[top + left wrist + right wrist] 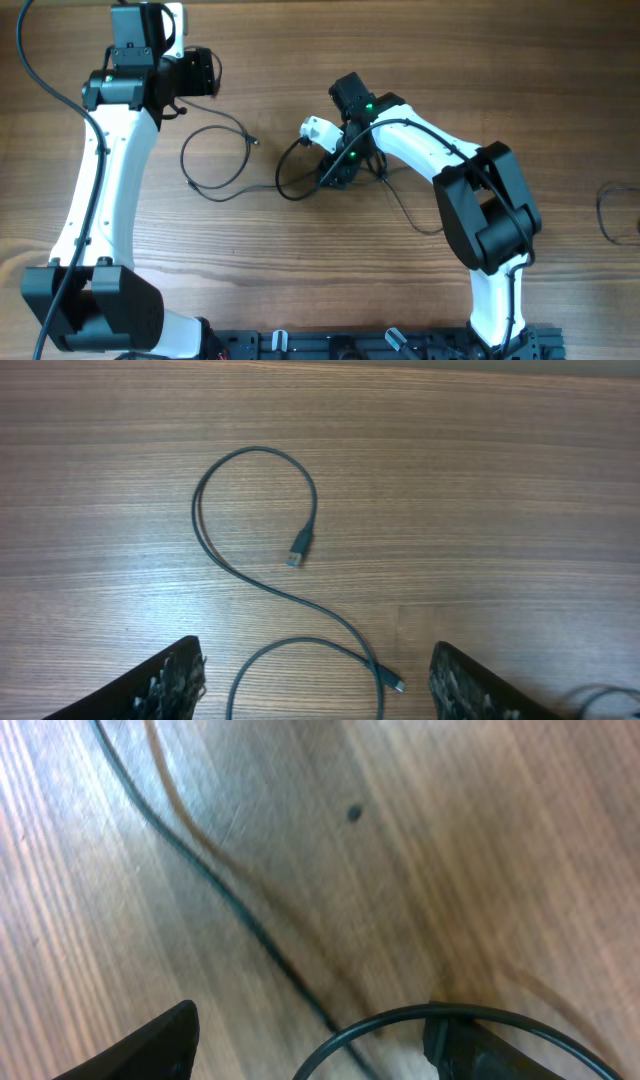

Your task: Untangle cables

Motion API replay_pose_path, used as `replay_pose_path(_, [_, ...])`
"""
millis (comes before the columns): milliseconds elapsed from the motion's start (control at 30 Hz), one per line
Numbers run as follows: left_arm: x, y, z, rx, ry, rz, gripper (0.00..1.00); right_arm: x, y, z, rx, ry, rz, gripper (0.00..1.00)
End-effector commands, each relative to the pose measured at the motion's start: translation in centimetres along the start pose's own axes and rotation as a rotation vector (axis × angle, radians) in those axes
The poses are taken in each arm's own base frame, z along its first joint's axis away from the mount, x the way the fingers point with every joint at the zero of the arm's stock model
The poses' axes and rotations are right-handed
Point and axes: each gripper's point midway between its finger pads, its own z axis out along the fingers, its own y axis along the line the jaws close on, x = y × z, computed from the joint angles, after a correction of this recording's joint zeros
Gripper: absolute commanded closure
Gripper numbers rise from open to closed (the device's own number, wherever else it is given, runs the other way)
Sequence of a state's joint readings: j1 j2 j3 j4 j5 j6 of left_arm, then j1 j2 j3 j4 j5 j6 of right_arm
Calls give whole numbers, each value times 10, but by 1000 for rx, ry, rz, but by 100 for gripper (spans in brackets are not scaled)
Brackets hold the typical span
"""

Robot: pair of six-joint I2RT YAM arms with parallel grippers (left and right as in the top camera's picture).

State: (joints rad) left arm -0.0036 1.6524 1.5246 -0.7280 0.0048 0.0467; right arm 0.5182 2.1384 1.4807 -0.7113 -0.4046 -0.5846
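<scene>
The thin black flexible cables (pixel 184 158) lie in loose loops mid-frame on the brown wooden table (pixel 300 280). The left wrist view shows a small plug end (pixel 300 547) inside one loop, with the left gripper (pixel 318 665) above it, jaws wide apart and empty. The right gripper (pixel 310 1040) is also spread, low over the wood, with a cable curve against one finger (pixel 465 1048).

table (pixel 300 270): wood, fine grain, soft satin sheen | cables (pixel 196 510): thin black plastic sheath, smooth, matt | plug (pixel 299 547), 4 o'clock in loop: bright metal tip | left arm (pixel 105 190): glossy white plastic shell, matt black joints
</scene>
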Motion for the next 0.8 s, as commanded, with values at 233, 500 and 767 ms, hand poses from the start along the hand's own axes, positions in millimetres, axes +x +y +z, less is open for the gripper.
replay_pose_path(233, [-3, -11, -13, 60, -19, -8, 27, -3, 3, 11, -39, -25, 8, 25])
replay_pose_path(500, [-1, -11, -13, 60, -14, -8, 27, 14, 2, 20, 103, 146, -92, 22])
replay_pose_path(767, [-1, -16, -13, 94, -13, -4, 27, 29, -11, 16, 188, 239, -142, 22])
